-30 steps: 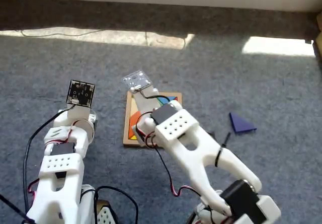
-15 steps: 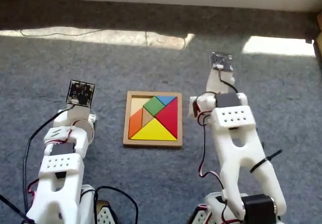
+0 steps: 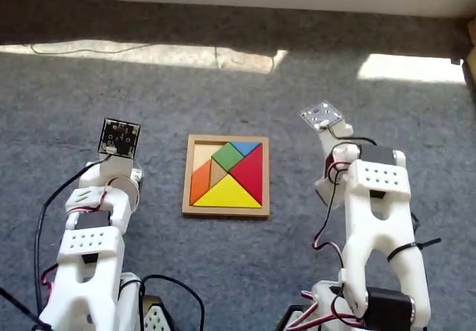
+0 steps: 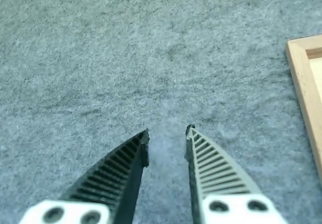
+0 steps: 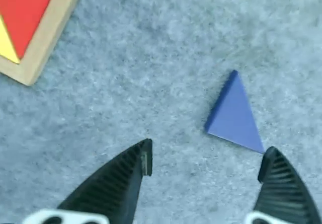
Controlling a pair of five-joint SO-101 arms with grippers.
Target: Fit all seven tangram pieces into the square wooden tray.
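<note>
Wooden tray (image 3: 225, 212) on carpet (image 3: 149, 93), high view, one corner bare; left wrist view: left gripper (image 4: 167, 133) slightly parted, beside tray; right wrist view: right gripper (image 5: 207, 151) spread wide, blue triangle (image 5: 233, 116) just ahead between jaws; right arm (image 3: 375, 219) nearer.

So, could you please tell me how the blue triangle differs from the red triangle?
The blue triangle lies loose on the carpet, outside the tray; the red triangle sits fitted inside it. The red triangle abuts a yellow piece; the blue triangle touches none. Both lie flat.
</note>
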